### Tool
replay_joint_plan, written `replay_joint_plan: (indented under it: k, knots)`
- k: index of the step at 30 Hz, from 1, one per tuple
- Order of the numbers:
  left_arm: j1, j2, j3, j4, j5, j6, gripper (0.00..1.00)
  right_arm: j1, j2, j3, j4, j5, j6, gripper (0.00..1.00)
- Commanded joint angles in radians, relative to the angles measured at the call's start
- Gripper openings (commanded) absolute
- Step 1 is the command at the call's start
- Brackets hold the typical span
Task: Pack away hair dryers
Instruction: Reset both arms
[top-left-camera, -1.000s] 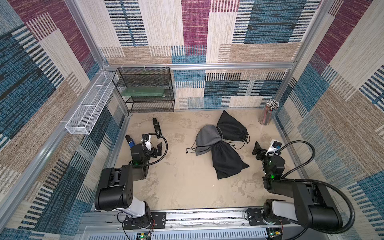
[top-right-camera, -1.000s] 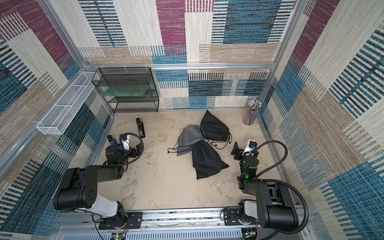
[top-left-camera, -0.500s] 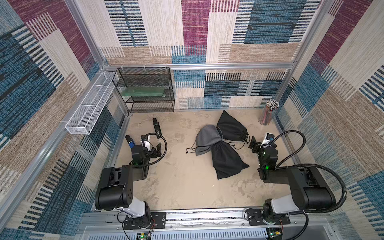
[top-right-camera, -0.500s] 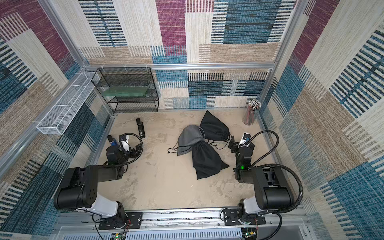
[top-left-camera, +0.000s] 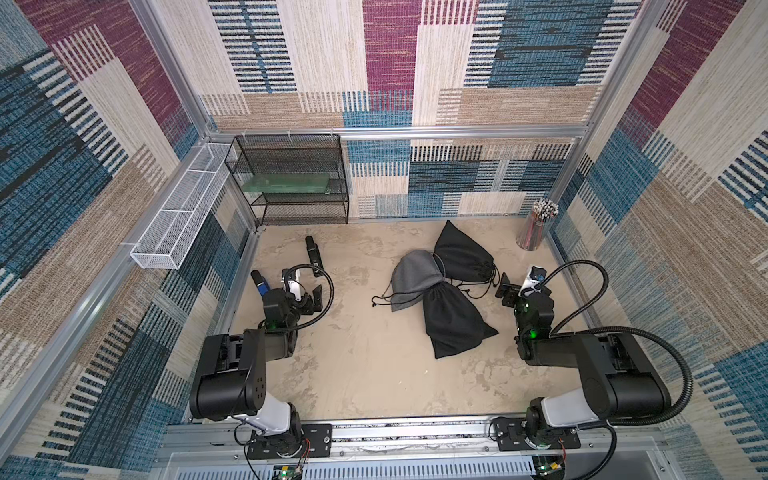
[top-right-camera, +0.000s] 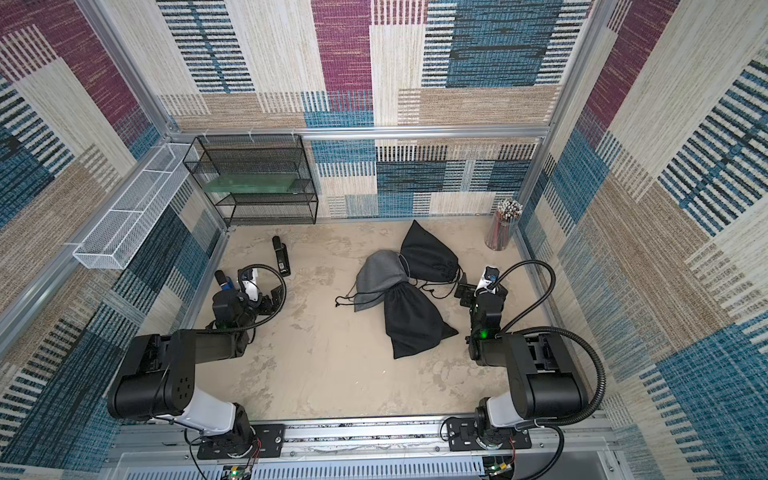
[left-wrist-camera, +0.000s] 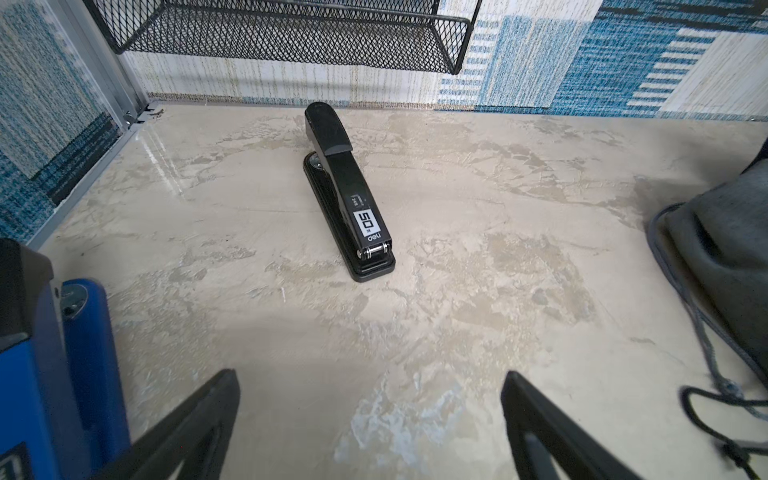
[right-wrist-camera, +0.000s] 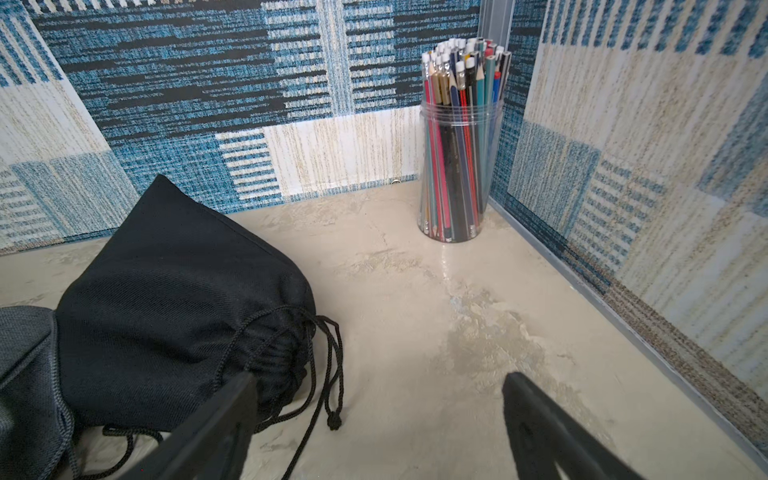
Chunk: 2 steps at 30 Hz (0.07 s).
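Left gripper (left-wrist-camera: 369, 378) jaws wide, black stapler (top-left-camera: 312, 255) at 12 o'clock, right gripper (right-wrist-camera: 379, 378) jaws wide, black pouch (top-left-camera: 461, 255) at 10 o'clock.

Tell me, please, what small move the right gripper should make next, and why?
Probably slide the right gripper sideways onto the gathered neck of the black bag beside it. The gripper is open and empty, and the bag looks full with its cord drawn shut, so moving that bag seems next.
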Motion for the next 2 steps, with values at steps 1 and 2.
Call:
replay_joint_plan:
  k: [1, 2]
  knots:
    - [-0.006, -0.002, 0.006, -0.017, 0.003, -0.002, 1.0, 0.001, 0.001, 0.007, 0.006, 0.008, 0.002, 0.95]
    - [-0.006, -0.003, 0.0, -0.007, 0.01, -0.001, 1.0, 0.001, 0.001, 0.007, 0.006, 0.007, 0.0, 0.95]
